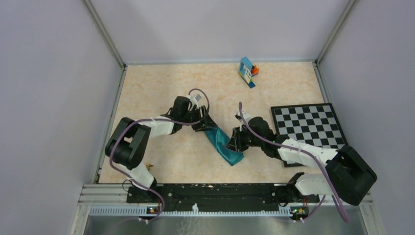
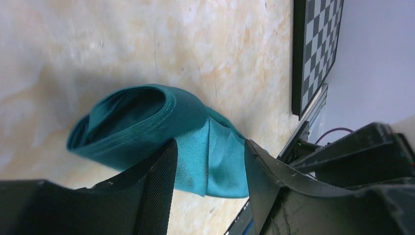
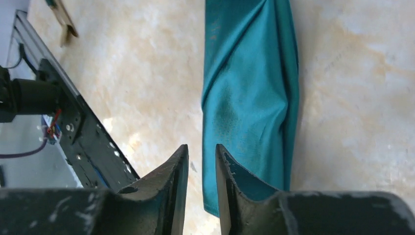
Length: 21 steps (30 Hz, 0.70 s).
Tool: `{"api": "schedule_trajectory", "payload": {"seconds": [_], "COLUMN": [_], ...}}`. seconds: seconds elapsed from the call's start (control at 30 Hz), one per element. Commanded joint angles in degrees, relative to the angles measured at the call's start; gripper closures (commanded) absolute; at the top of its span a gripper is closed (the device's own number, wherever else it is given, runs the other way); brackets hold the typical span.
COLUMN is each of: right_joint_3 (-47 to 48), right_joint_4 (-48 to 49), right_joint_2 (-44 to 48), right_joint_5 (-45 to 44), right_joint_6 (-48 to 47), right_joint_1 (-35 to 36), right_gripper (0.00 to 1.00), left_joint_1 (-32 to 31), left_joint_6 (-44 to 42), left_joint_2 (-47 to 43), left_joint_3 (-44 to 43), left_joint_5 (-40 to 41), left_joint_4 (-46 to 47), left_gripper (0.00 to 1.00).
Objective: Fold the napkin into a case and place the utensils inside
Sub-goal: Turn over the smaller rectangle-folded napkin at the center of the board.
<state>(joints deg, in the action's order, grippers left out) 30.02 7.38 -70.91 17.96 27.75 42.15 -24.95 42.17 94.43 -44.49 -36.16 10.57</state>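
Note:
The napkin [image 1: 223,145] is a teal cloth folded into a long narrow strip, lying diagonally mid-table. My left gripper [image 1: 206,124] is at its upper end. In the left wrist view the napkin [image 2: 210,156] spans the whole gap between the fingers [image 2: 159,186], touches both and is creased, while its looped far end bulges open. My right gripper [image 1: 235,142] sits beside the strip's lower right edge. Its jaws stand slightly apart with nothing between them, and the napkin [image 3: 249,93] lies flat past the right finger. One golden utensil [image 1: 148,167] lies near the left arm's base and shows in the right wrist view's corner as the same utensil [image 3: 64,23].
A black-and-white checkerboard mat [image 1: 308,126] lies at the right, behind my right arm. Blue-orange toy blocks [image 1: 248,71] stand at the back. Grey walls enclose the table, and a black rail [image 1: 210,192] runs along the near edge.

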Motion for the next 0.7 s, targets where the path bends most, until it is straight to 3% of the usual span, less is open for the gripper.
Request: {"api": "schedule_trajectory", "payload": {"seconds": [0.0, 0.17, 0.3, 0.43, 0.67], "right_joint_3": [-2.68, -8.95, -6.27, -0.77, -5.44], "right_joint_4": [-0.99, -0.9, -5.67, -10.98, 0.06], "right_joint_2": [-0.24, 0.8, 2.43, 6.01, 1.45], "right_joint_5": [0.22, -4.51, -3.44, -3.79, -1.2], "right_joint_6": [1.93, 2.53, 0.48, 0.04, 5.05], "right_joint_1": [-1.09, -5.7, -4.9, -2.91, -2.79], "right_gripper": [0.75, 0.75, 0.71, 0.64, 0.61], "left_joint_1": [-0.77, -0.98, -0.84, -0.49, 0.19], "left_joint_6": [0.17, -2.72, -4.32, -4.66, -5.72], "left_joint_2": [6.19, 8.74, 3.8, 4.85, 13.51], "left_joint_3": [-5.18, -10.15, -10.95, -12.98, -15.44], "left_joint_5": [0.23, -0.16, -0.15, -0.43, 2.56], "left_joint_4": [4.55, -0.12, -2.92, -4.76, -5.28], "left_gripper": [0.42, 0.38, 0.32, 0.32, 0.32]}}
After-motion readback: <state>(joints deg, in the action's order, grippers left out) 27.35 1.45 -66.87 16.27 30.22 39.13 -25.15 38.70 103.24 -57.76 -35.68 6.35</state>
